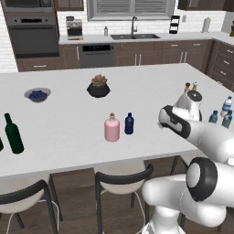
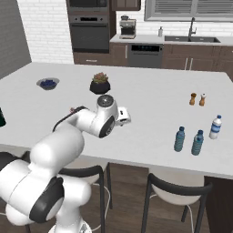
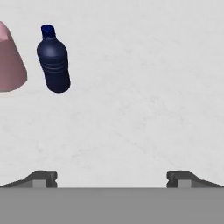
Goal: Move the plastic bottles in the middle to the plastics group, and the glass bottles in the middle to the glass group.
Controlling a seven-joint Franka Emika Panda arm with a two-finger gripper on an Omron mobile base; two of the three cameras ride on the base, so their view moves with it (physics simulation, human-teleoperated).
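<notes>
A bottle of dark green glass (image 1: 13,134) stands upright at the far left of the white desk (image 1: 64,123), near its front edge, with another just cut off by the picture's border beside it. Further back on that side sits a small bowl of blueberries (image 1: 37,94), and to its right a black pot with a plant (image 1: 98,86).

In the middle of the desk the squat pink bottle (image 1: 112,128) with its tan stopper stands upright, and just beside it on the right is the dark navy bottle (image 1: 129,124), shorter and slimmer, also upright; the two are close but a sliver of desk shows between them.

Right of those, the tool (image 3: 112,177) hangs over bare desk, well apart from both bottles. From the hand camera its two finger tips (image 3: 43,178) stand spread wide with nothing between them, released; the navy bottle and an edge of the pink one sit up in the far left corner of that view.

Further right come the salt and pepper shakers (image 2: 197,98), set back on the desk, and nearer the front edge the plastics group (image 2: 197,136): two blue-tinted water bottles side by side and a clearer one with a blue cap a little beyond them, all upright.
</notes>
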